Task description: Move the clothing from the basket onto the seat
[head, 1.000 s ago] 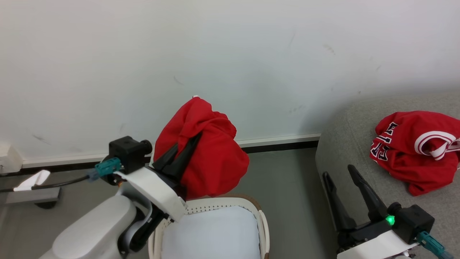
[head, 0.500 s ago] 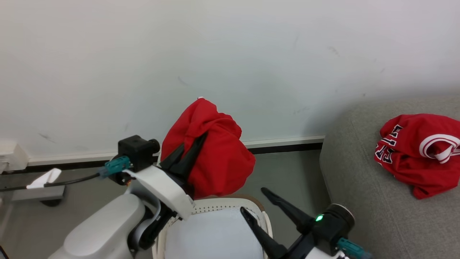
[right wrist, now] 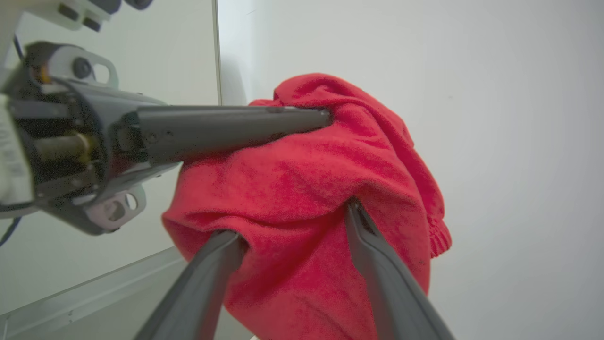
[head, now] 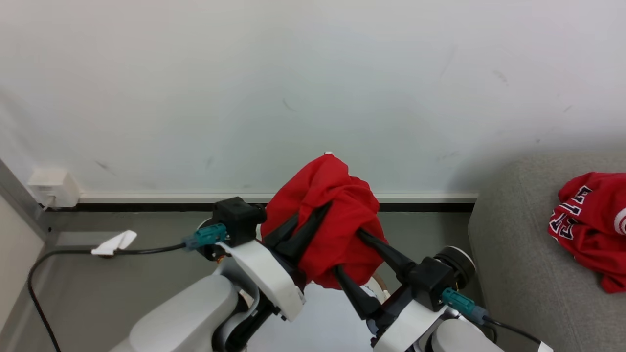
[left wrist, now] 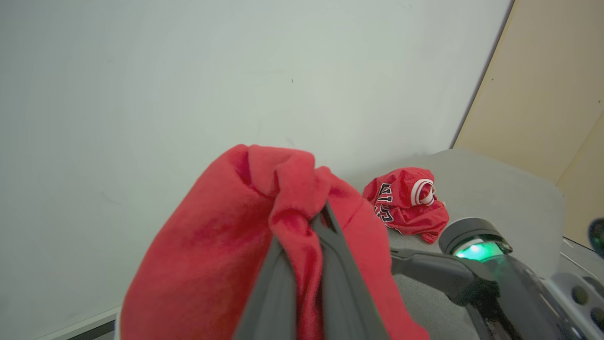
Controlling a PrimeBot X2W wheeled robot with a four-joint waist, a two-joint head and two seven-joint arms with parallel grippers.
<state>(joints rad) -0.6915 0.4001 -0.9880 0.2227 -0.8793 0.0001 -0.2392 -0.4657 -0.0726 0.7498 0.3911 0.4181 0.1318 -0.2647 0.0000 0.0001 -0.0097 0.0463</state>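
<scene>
Red garment (head: 332, 195) held aloft before a white wall: the left gripper (head: 313, 212) is pressed together on a gathered fold near the top of the bundle, which hangs above the basket lining (head: 320, 322) and well apart from the grey sofa (head: 513, 254), where a second red jersey (head: 592, 225) with dark lettering already lies. The right gripper (head: 349, 250) stands spread, its two fingers straddling the lower part of the bundle without pinching it. The cloth looks light, soft and limp, unlikely to be damaged by a firm squeeze; a thick bunched fold seems the safest place to hold, since a single layer could slide free. The right wrist view brings out a fuzzy nap and a ribbed edge that the head view misses. The left wrist view looks past the closed fingers (left wrist: 330, 245) to the striped collar on the sofa jersey (left wrist: 408, 203).
</scene>
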